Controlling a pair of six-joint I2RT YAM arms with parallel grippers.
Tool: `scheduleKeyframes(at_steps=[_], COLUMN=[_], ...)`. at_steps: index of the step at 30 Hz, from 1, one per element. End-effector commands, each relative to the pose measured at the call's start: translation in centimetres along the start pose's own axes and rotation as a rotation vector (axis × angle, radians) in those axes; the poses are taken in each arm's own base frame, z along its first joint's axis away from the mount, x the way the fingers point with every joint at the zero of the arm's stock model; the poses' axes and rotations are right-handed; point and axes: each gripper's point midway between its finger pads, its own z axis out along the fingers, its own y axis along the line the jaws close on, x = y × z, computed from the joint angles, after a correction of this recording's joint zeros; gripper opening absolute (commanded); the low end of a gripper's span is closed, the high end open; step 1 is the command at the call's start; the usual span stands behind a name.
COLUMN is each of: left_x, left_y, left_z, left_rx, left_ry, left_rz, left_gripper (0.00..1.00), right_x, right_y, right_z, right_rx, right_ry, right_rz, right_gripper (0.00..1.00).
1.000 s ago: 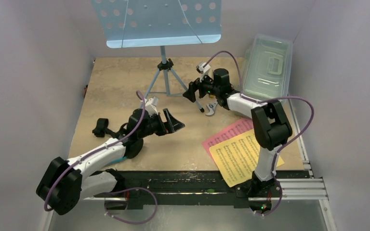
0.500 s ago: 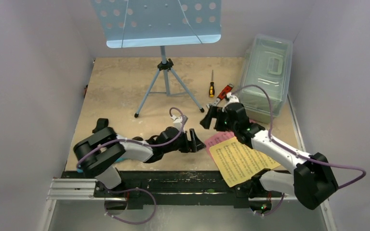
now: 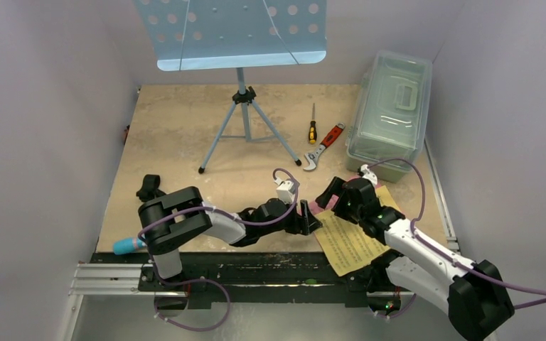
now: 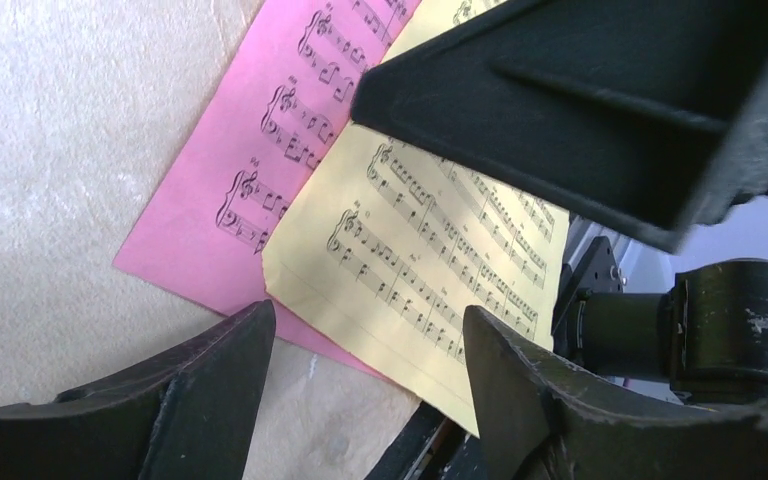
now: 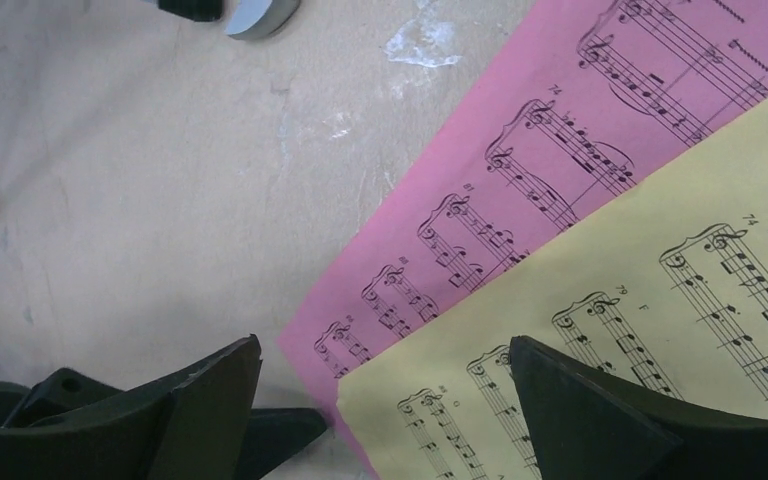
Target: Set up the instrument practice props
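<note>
The yellow page (image 3: 352, 245) lies flat at the near edge of the table (image 3: 178, 142), its near end hanging over that edge, and both arms meet at its left corner. The pink page (image 3: 315, 206) lies under the yellow page and sticks out along its left side.

The left gripper (image 3: 311, 222) reaches in low from the left of the yellow page. In the left wrist view its jaws are spread wide and hold nothing (image 4: 368, 315). The left corner of the yellow page (image 4: 430, 250) and a strip of the pink page (image 4: 250, 170) lie in the gap between them. Whether the fingers touch the paper cannot be told.

The right gripper (image 3: 327, 195) sits just beyond the left gripper, over the far left part of the yellow page. It is also spread and empty (image 5: 385, 345), with the edges of the pink page (image 5: 520, 170) and the yellow page (image 5: 660, 330) below the gap. The two grippers are very close to each other.

Well beyond the yellow page and to its left, the blue music stand (image 3: 231, 32) is upright on its three legs. Far to the left of the yellow page, at the near edge, lies the blue microphone (image 3: 126, 246). The black mic stand (image 3: 148, 188) shows only as a dark piece a little beyond it.

Beyond the yellow page lie a screwdriver (image 3: 312, 128) and a wrench (image 3: 323, 148), side by side. A clear box (image 3: 391, 114) with its lid on stands beyond the page, to its right.
</note>
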Motion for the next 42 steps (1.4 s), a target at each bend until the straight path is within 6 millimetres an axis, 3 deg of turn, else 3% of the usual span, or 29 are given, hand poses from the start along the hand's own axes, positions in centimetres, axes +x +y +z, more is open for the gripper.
scheduleKeyframes(at_steps=[1, 8, 12, 14, 21, 28, 35, 39, 42], left_x=[-2.8, -2.1, -1.6, -2.1, -3.7, -1.0, 1.9, 1.1, -0.4], left_y=[-2.7, -3.6, -1.0, 0.6, 1.6, -0.4, 1.1, -1.7, -2.1], left_z=[0.5, 1.5, 1.9, 1.4, 0.0, 2.5, 3.3, 2.2, 1.7], left_rx=[0.040, 0.119, -0.004, -0.095, -0.179, -0.025, -0.077, 0.079, 0.076], left_ry=[-0.090, -0.072, -0.066, -0.090, -0.128, -0.030, 0.089, 0.057, 0.018], left_rz=[0.050, 0.040, 0.032, 0.051, 0.135, 0.050, -0.056, -0.117, -0.085], left_gripper=[0.69, 0.64, 0.59, 0.62, 0.73, 0.68, 0.58, 0.48, 0.45], right_x=[1.0, 2.9, 3.0, 2.7, 2.0, 1.4, 1.2, 1.3, 1.6], right_y=[-2.3, -3.1, -2.8, -2.8, -2.6, -1.5, -1.3, -1.0, -0.6], right_z=[1.3, 2.2, 2.2, 2.0, 1.9, 1.6, 1.6, 1.8, 2.0], right_rx=[0.072, 0.061, 0.042, 0.042, 0.038, 0.020, 0.010, 0.009, -0.006], right_ry=[0.010, 0.044, 0.053, 0.039, 0.019, 0.027, 0.019, 0.034, 0.054], right_rz=[0.102, 0.199, 0.192, 0.180, 0.138, 0.119, 0.134, 0.125, 0.124], right_gripper=[0.98, 0.98, 0.98, 0.98, 0.98, 0.98, 0.98, 0.98, 0.98])
